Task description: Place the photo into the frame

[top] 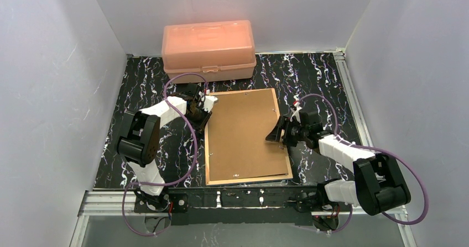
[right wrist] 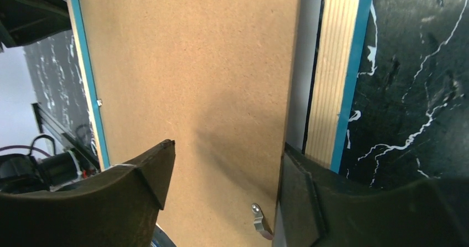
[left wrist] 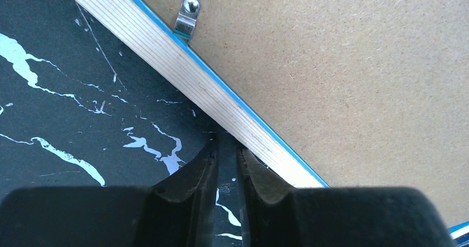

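The frame (top: 249, 179) lies face down in the middle of the table, its light wood back edge (left wrist: 182, 75) and blue rim (right wrist: 349, 64) showing. A brown backing board (top: 246, 133) covers its back. The photo is hidden. My left gripper (top: 200, 111) is at the frame's far left edge. In the left wrist view its jaws (left wrist: 227, 146) stand a narrow slit apart with only table between them, the right finger against the wood edge. My right gripper (top: 278, 135) is open wide over the board's right edge (right wrist: 225, 147). Its right finger (right wrist: 298, 197) sits between board and rim.
A peach plastic box (top: 209, 45) stands at the back, just beyond the frame. Small metal clips (left wrist: 187, 16) (right wrist: 257, 214) stick up along the board's edges. White walls close in both sides, and a metal rail (top: 348, 98) runs along the right.
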Tool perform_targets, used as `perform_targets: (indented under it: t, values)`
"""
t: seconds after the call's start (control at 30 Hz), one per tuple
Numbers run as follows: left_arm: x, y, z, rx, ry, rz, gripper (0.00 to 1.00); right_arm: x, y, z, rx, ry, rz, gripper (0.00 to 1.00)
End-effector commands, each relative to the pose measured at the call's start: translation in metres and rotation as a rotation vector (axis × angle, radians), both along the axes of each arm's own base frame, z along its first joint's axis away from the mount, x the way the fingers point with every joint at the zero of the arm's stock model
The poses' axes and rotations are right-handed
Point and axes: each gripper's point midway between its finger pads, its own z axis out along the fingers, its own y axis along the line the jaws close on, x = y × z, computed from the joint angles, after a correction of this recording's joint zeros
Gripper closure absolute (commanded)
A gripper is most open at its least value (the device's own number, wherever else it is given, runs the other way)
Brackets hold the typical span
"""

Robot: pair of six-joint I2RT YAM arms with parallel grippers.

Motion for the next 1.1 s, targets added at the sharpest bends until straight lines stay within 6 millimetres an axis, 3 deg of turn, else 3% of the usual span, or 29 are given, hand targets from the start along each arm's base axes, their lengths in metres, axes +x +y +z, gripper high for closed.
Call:
perform_targets:
  t: [0.0, 0.33, 0.57, 0.73, 0.87, 1.07]
  values:
    - [-0.006, -0.004, 0.009, -0.023, -0.009, -0.022, 0.84, 0.009, -0.003, 0.012, -0.104, -0.044, 0.055, 0.24]
    - [-0.008, -0.003, 0.01, -0.021, -0.006, -0.025, 0.84, 0.005, -0.018, 0.011, -0.255, -0.027, 0.078, 0.19]
    - [-0.01, -0.003, 0.01, -0.017, 0.002, -0.026, 0.85, 0.013, -0.023, 0.029, -0.295, -0.072, 0.079, 0.19]
    - [-0.009, -0.002, 0.012, -0.018, 0.001, -0.027, 0.86, 0.026, -0.012, 0.052, -0.233, -0.141, 0.071, 0.25]
    - [-0.007, -0.003, 0.015, -0.019, -0.006, -0.023, 0.86, 0.035, -0.006, 0.057, -0.203, -0.166, 0.056, 0.41]
    - [-0.004, -0.002, 0.028, -0.037, -0.013, -0.006, 0.87, 0.064, -0.003, 0.067, -0.195, -0.246, -0.01, 0.46]
